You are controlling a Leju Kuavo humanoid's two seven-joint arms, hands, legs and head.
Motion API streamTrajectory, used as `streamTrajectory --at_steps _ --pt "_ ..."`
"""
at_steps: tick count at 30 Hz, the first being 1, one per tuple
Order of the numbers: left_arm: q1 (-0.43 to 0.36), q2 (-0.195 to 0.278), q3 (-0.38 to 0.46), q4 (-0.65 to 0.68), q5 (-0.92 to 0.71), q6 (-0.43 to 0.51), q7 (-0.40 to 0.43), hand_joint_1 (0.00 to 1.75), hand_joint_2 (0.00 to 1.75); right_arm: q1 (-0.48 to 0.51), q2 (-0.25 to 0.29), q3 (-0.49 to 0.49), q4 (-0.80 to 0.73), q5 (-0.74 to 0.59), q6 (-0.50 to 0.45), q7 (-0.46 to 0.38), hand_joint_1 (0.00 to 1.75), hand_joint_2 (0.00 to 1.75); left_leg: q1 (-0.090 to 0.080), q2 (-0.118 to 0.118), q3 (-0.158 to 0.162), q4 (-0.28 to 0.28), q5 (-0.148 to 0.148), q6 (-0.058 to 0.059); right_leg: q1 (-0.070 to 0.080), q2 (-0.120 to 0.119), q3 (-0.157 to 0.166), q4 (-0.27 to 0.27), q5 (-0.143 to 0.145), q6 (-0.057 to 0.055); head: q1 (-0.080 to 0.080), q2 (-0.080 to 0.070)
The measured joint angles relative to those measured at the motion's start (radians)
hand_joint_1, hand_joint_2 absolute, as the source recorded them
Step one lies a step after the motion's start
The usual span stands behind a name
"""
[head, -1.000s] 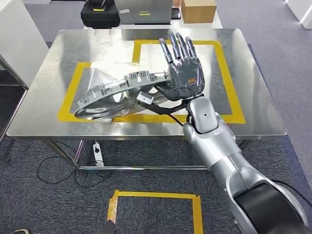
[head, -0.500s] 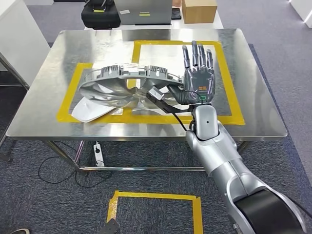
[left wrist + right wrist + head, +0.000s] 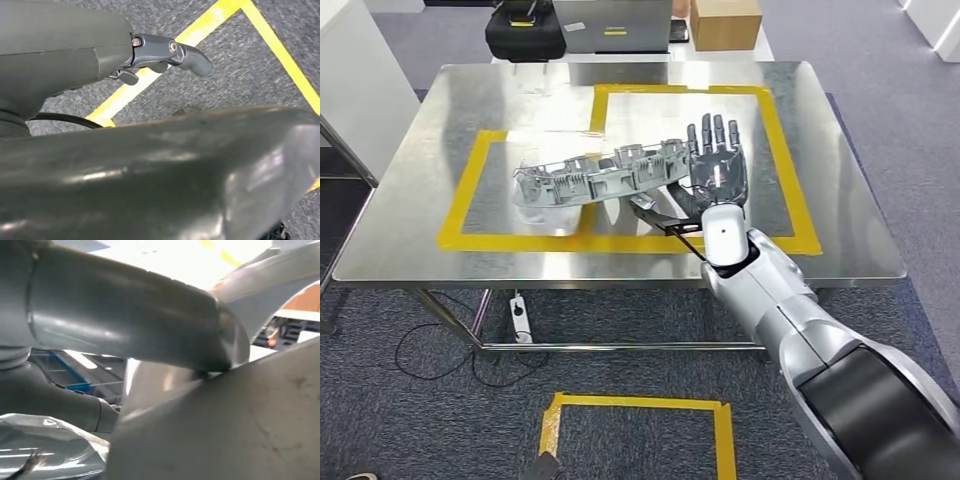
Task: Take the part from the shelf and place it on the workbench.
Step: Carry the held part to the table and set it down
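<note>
Grey ribbed part (image 3: 599, 175) lies across the yellow-taped area of the steel desk (image 3: 418, 230), its right end in the right robot hand (image 3: 716, 180), which grasps it, fingers pointing away. Left robot hand's (image 3: 166, 52) state cannot be told.

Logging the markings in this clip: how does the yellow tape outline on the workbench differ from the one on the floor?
The workbench outline is larger and joins two rectangles on shiny steel; the floor outline is one smaller rectangle on grey carpet. The part hangs above the workbench outline; nothing sits inside the floor outline. Both are yellow tape.
</note>
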Motion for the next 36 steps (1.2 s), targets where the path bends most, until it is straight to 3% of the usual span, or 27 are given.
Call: streamTrajectory --at_steps 2,5,6,7,8,10,12,16,18,20,21,22,23,25,26,28,31,33,35,36 --pt "-0.001 -0.001 -0.002 0.000 0.004 0.002 0.002 0.00 0.00 -0.014 -0.007 0.010 0.007 0.000 -0.022 0.034 0.00 0.00 0.005 0.001 0.004 -0.008 0.006 0.012 -0.001 0.000 -0.025 0.047 -0.033 0.010 0.004 0.000" --pt "-0.001 -0.001 -0.007 0.000 0.009 0.004 0.004 0.00 0.00 -0.032 -0.022 0.065 0.023 0.000 -0.024 0.076 0.00 0.00 0.006 0.001 0.004 -0.009 0.006 0.020 -0.004 0.000 -0.114 0.233 -0.116 0.020 0.008 0.000" --pt "0.000 -0.001 -0.010 0.000 0.011 0.004 0.004 0.00 0.00 -0.034 -0.026 0.092 0.029 0.000 -0.001 0.080 0.00 0.00 0.005 0.001 0.004 -0.009 0.005 0.020 -0.005 -0.001 -0.133 0.271 -0.122 0.022 0.008 0.000" --pt "0.000 -0.001 -0.013 0.000 0.013 0.004 0.005 0.00 0.00 -0.035 -0.028 0.120 0.036 0.000 0.028 0.080 0.00 0.00 0.006 0.000 0.005 -0.008 0.005 0.021 -0.006 -0.001 -0.136 0.272 -0.110 0.023 0.009 0.000" --pt "0.000 -0.001 -0.016 0.000 0.014 0.004 0.006 0.00 0.00 -0.035 -0.030 0.146 0.042 0.000 0.058 0.077 0.00 0.00 0.006 -0.001 0.005 -0.007 0.004 0.020 -0.007 -0.001 -0.118 0.232 -0.082 0.022 0.009 0.000" --pt "0.000 -0.001 -0.018 0.000 0.016 0.004 0.007 0.00 0.00 -0.035 -0.030 0.189 0.052 0.000 0.117 0.067 0.00 0.00 0.004 -0.002 0.004 -0.002 -0.001 0.013 -0.008 -0.002 -0.050 0.098 -0.021 0.019 0.010 0.000" --pt "-0.001 -0.001 -0.019 0.000 0.021 0.003 0.010 0.00 0.00 -0.034 -0.025 0.221 0.059 -0.002 0.200 0.049 0.00 0.00 0.000 -0.003 0.000 0.004 -0.004 0.003 -0.007 -0.002 -0.005 0.015 0.000 0.013 0.008 0.000" --pt "-0.001 0.000 -0.020 0.000 0.027 0.000 0.013 0.00 0.00 -0.031 -0.008 0.247 0.080 -0.014 0.437 -0.004 0.00 0.00 0.000 -0.002 -0.007 0.015 -0.015 -0.014 -0.008 -0.002 0.002 0.002 -0.001 -0.007 0.006 0.000" --pt "-0.002 0.000 -0.020 0.000 0.029 -0.001 0.014 0.00 0.00 -0.034 0.003 0.252 0.085 -0.014 0.484 -0.014 0.00 0.00 0.002 -0.001 -0.042 0.096 -0.062 -0.024 -0.012 -0.002 0.005 -0.001 0.001 -0.019 0.001 0.000" --pt "-0.002 0.001 -0.020 0.000 0.029 -0.001 0.014 0.00 0.00 -0.035 0.009 0.257 0.087 -0.010 0.524 -0.026 0.00 0.00 0.004 -0.001 -0.103 0.230 -0.118 -0.029 -0.011 -0.002 0.008 -0.001 -0.001 -0.025 -0.002 0.000" --pt "-0.002 0.001 -0.020 0.000 0.029 -0.001 0.014 0.00 0.00 -0.035 0.010 0.261 0.089 -0.007 0.552 -0.035 0.00 0.00 0.004 -0.001 -0.125 0.275 -0.129 -0.030 -0.010 -0.002 0.009 -0.001 -0.002 -0.026 -0.002 0.000" --pt "-0.001 0.001 -0.020 0.000 0.029 -0.001 0.014 0.00 0.00 -0.035 0.011 0.266 0.090 -0.004 0.581 -0.043 0.00 0.00 0.004 -0.001 -0.132 0.284 -0.119 -0.030 -0.010 -0.002 0.010 -0.001 -0.003 -0.026 -0.002 0.000" --pt "-0.001 0.001 -0.020 0.000 0.029 -0.001 0.014 0.00 0.00 -0.036 0.011 0.271 0.091 -0.003 0.609 -0.051 0.00 0.00 0.004 -0.001 -0.120 0.254 -0.092 -0.028 -0.010 -0.001 0.011 -0.001 -0.004 -0.026 -0.002 0.000" --pt "-0.001 0.001 -0.021 0.000 0.029 -0.001 0.014 0.00 0.00 -0.040 0.013 0.280 0.093 -0.001 0.667 -0.066 0.00 0.00 0.003 0.000 -0.060 0.123 -0.022 -0.020 -0.009 -0.001 0.015 0.000 -0.007 -0.023 -0.002 0.000" --pt "-0.002 0.001 -0.021 0.000 0.029 -0.001 0.015 0.00 0.00 -0.043 0.013 0.284 0.093 0.000 0.701 -0.074 0.00 0.00 0.002 0.000 -0.032 0.064 -0.002 -0.016 -0.007 0.000 0.014 0.002 -0.008 -0.019 -0.001 0.000" --pt "-0.004 0.001 -0.022 0.000 0.029 -0.002 0.016 0.00 0.00 -0.047 0.013 0.290 0.097 0.000 0.763 -0.086 0.00 0.00 -0.002 0.000 -0.009 0.012 0.002 -0.010 -0.004 0.000 0.010 0.002 -0.008 -0.010 -0.001 0.000" --pt "-0.003 0.001 -0.025 0.000 0.029 -0.004 0.018 0.00 0.00 -0.051 0.012 0.295 0.101 -0.004 0.806 -0.095 0.00 0.00 0.000 0.001 -0.007 0.003 0.004 0.003 -0.006 -0.001 0.002 0.009 -0.016 0.005 0.000 0.000" --pt "-0.004 0.000 -0.027 0.000 0.029 -0.005 0.018 0.00 0.00 -0.058 0.009 0.296 0.103 -0.019 0.812 -0.097 0.00 0.00 0.003 0.002 -0.004 -0.003 0.007 0.015 -0.007 -0.001 -0.032 0.077 -0.058 0.013 0.004 0.000" --pt "-0.005 0.000 -0.029 0.000 0.028 -0.006 0.019 0.00 0.00 -0.063 0.006 0.294 0.105 -0.045 0.795 -0.096 0.00 0.00 0.003 0.002 -0.004 -0.003 0.007 0.020 -0.007 -0.001 -0.094 0.208 -0.116 0.018 0.006 0.000" --pt "-0.005 0.001 -0.030 0.000 0.029 -0.006 0.020 0.00 0.00 -0.064 0.004 0.291 0.106 -0.058 0.775 -0.096 0.00 0.00 0.003 0.002 -0.004 -0.003 0.006 0.020 -0.007 -0.001 -0.120 0.262 -0.133 0.019 0.006 0.000"
